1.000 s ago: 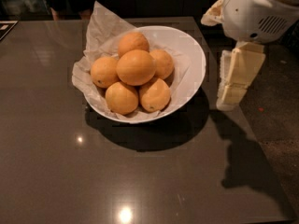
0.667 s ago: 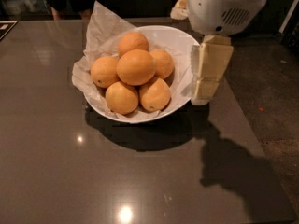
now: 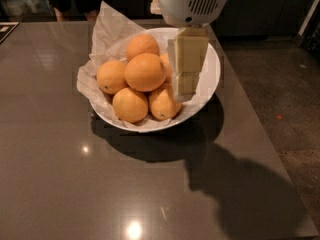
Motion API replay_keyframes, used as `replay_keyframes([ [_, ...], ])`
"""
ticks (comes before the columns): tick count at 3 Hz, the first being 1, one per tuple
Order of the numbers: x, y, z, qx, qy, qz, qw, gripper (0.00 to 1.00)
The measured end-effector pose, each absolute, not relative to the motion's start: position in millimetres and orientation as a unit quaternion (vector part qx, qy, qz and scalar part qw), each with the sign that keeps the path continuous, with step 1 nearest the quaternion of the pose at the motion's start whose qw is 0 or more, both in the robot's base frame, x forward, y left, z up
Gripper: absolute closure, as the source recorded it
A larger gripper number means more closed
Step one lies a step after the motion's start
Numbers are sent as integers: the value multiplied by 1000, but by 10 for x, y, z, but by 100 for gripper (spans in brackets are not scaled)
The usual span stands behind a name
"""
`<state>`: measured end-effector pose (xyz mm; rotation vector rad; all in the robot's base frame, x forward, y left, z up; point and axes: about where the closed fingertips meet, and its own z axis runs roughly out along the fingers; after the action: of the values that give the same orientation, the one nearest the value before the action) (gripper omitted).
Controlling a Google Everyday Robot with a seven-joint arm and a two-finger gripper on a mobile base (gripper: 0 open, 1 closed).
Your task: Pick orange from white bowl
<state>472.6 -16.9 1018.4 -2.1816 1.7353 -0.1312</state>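
The orange [image 3: 145, 72] is the largest, roundest fruit and sits on top of the pile in the middle of the white bowl [image 3: 210, 69]. Several smaller oranges lie around and under it. The bowl is lined with crumpled white paper [image 3: 107, 26]. My gripper [image 3: 184, 93] hangs down from the white wrist housing [image 3: 192, 1] over the right half of the bowl, just right of the orange. It hides part of one smaller orange and holds nothing that I can see.
The bowl stands on a dark glossy table [image 3: 60, 174]. The table's right edge runs close beside the bowl, with speckled floor [image 3: 285, 89] beyond it. A dark object sits at the far left corner [image 3: 6, 30].
The gripper has moved left, from outside the bowl's right rim to over the bowl's right half, close beside the orange. The fruits have not moved.
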Motion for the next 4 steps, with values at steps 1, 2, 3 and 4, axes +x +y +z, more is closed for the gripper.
replay_keyframes([
  [1, 4849, -88, 10201, -766, 617, -53, 169, 2],
  [2, 4977, -31, 10168, -761, 625, -52, 163, 9],
  [3, 5095, 12, 10121, -757, 633, -49, 155, 11],
  [4, 5186, 70, 10062, -756, 636, -46, 148, 14],
])
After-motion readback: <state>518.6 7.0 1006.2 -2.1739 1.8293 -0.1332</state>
